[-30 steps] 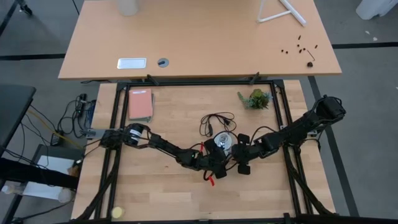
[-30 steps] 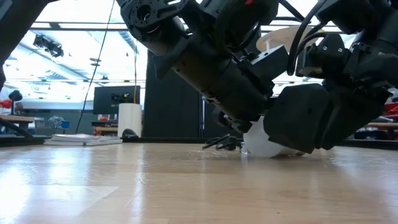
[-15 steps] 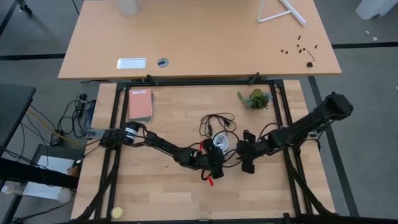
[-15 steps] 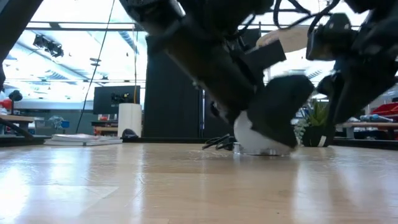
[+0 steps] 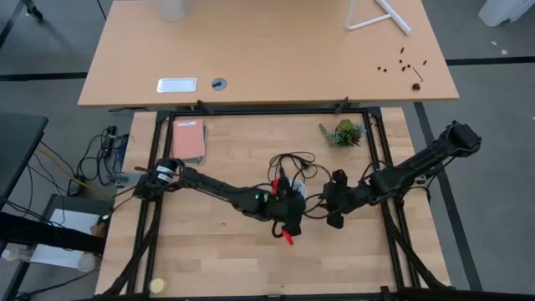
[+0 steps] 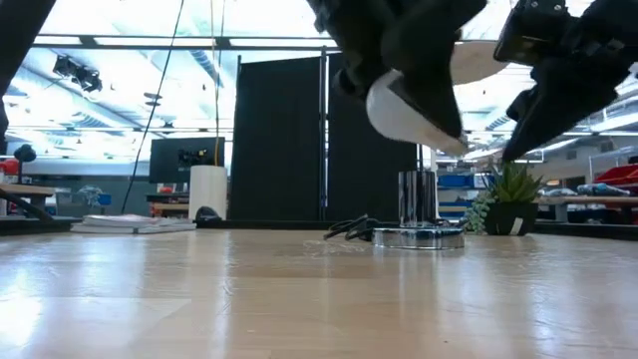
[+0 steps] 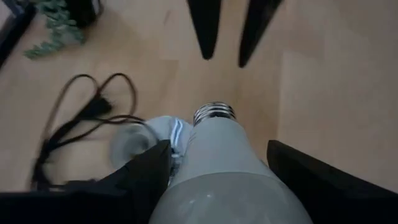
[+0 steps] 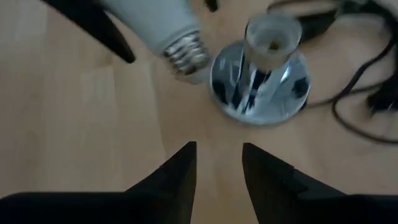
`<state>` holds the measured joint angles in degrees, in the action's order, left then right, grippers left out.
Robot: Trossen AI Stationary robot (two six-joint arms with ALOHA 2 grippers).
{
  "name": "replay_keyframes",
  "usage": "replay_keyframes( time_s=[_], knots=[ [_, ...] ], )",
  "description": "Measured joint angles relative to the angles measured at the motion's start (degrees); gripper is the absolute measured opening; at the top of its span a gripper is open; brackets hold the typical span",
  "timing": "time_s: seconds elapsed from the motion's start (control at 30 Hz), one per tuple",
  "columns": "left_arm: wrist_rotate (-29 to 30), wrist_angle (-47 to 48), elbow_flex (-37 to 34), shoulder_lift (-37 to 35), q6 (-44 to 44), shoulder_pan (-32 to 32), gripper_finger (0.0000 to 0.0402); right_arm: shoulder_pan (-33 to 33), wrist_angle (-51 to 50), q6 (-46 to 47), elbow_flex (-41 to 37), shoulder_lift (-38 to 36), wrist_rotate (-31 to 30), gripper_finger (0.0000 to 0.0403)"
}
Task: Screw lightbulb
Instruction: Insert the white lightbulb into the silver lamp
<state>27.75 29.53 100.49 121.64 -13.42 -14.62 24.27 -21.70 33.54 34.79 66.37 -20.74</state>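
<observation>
My left gripper (image 5: 288,209) is shut on the white lightbulb (image 7: 217,168), which is held in the air just above and beside the socket. Its grey screw end (image 7: 214,114) points away from the gripper. The silvery socket disc (image 8: 261,81) stands on the table with its upright holder (image 6: 419,199) and a thin black cord (image 5: 288,163). My right gripper (image 8: 217,152) is open and empty, hovering just right of the socket; it also shows in the high view (image 5: 333,201). My left gripper pinches the bulb's wide white body (image 7: 186,180) between its two fingers, one on each side. The screw end sticks out past the fingertips. The bulb (image 6: 404,115) is lifted clear of the table, tilted, above the socket.
A small potted plant (image 5: 344,132) stands at the far right of the table, and a pink book (image 5: 189,140) lies at the far left. The cord loops lie behind the socket. A yellow ball (image 5: 157,286) sits at the near left corner.
My left gripper has risen with the bulb, which was low by the table next to the socket and now hangs clear above it. My right gripper has gone up.
</observation>
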Motion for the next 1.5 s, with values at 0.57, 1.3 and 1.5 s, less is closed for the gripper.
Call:
replay_keyframes(
  time_s=[0.57,1.3,1.5],
  knots=[
    [-1.54,18.29,9.38,0.04,8.45,5.77,0.0263,1.69,5.62,-2.33,-5.34,-11.71,-15.36,0.0138],
    [-13.50,9.24,6.74,0.08,14.94,10.01,0.0263,-3.42,44.30,-10.99,-23.58,-14.18,-14.06,0.0135],
    [-15.00,6.70,6.80,0.11,15.03,10.14,0.0263,-6.41,49.33,-12.95,-23.54,-13.77,-11.75,0.0135]
  ],
)
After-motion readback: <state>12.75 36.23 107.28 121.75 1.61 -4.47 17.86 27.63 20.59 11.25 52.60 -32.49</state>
